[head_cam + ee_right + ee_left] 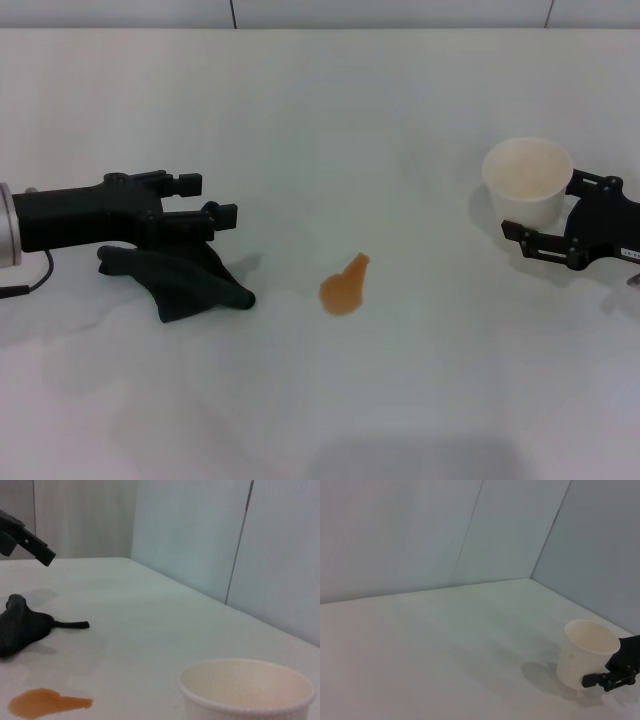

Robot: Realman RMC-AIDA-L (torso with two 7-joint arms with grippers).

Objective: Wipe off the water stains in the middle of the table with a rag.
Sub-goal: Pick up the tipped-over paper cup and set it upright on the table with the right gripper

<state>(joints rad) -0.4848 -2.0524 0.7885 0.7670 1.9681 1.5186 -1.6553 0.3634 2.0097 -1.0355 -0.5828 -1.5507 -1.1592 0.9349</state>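
The water stain (344,289), a small orange blot with a pointed lobe, lies in the middle of the white table (400,120). It also shows in the right wrist view (47,702). The black rag (180,280) lies bundled on the table left of the stain, and shows in the right wrist view (20,627). My left gripper (212,198) is open and hovers just behind and above the rag, not holding it. My right gripper (555,212) is at the right, its fingers around a white cup (527,180).
The white cup is at the right of the table and shows in the left wrist view (585,652) and the right wrist view (247,690). A grey wall runs behind the table's far edge (320,28).
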